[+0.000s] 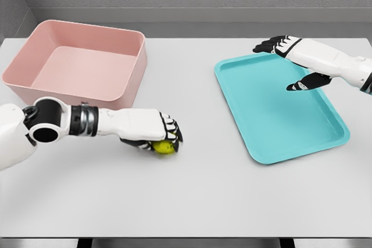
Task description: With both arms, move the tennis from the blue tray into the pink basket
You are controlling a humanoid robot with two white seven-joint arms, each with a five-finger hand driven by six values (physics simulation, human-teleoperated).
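Ball's in my left hand (156, 133) right now, fingers curled over the yellow-green tennis ball (164, 147) with the ball low against the tabletop (209, 196), out in the open stretch between the pink basket (81, 62) and the blue tray (279, 108). So it's already off the tray, which sits bare on my right. My right hand (296, 62) hangs over the tray's far corner with its fingers spread, holding nothing.

What worries me from here: the grip looks like it's mostly from the top, and I can only see the ball peeking out under my fingers, so I can't tell how much of it I really have wrapped. If it's just a shallow cap, lifting could let it squirt out and roll off across the tabletop, and a tennis ball won't stop quickly on a smooth surface like this.

Other thing is the basket wall. It's fairly tall and its near corner is just up and left of my hand, so if I swing across without enough height first, I'd guess my knuckles or the ball clip the rim and either shove the basket or knock the ball loose outside it.
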